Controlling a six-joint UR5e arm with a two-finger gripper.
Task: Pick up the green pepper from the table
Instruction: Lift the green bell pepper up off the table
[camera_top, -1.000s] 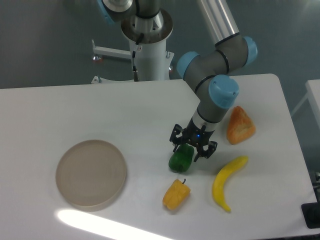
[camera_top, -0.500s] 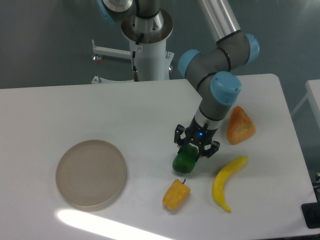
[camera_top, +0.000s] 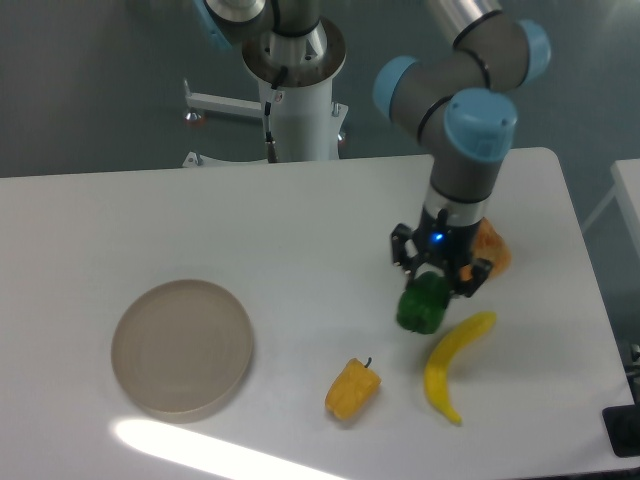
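The green pepper (camera_top: 423, 306) is glossy, dark green and lobed. My gripper (camera_top: 434, 284) is shut on its upper part and holds it up off the white table (camera_top: 200, 230), to the right of the middle. The pepper hangs below the fingers, just left of the banana's upper end. The fingertips are partly hidden behind the pepper.
A yellow banana (camera_top: 451, 363) lies right below the held pepper. A yellow-orange pepper (camera_top: 353, 388) with a dark stem lies at the front middle. An orange piece of bread (camera_top: 493, 250) sits behind the gripper. A round beige plate (camera_top: 182, 346) is at the left.
My gripper has closed on the green pepper, lifted it off the table and carried it to the right, towards the banana and the bread.
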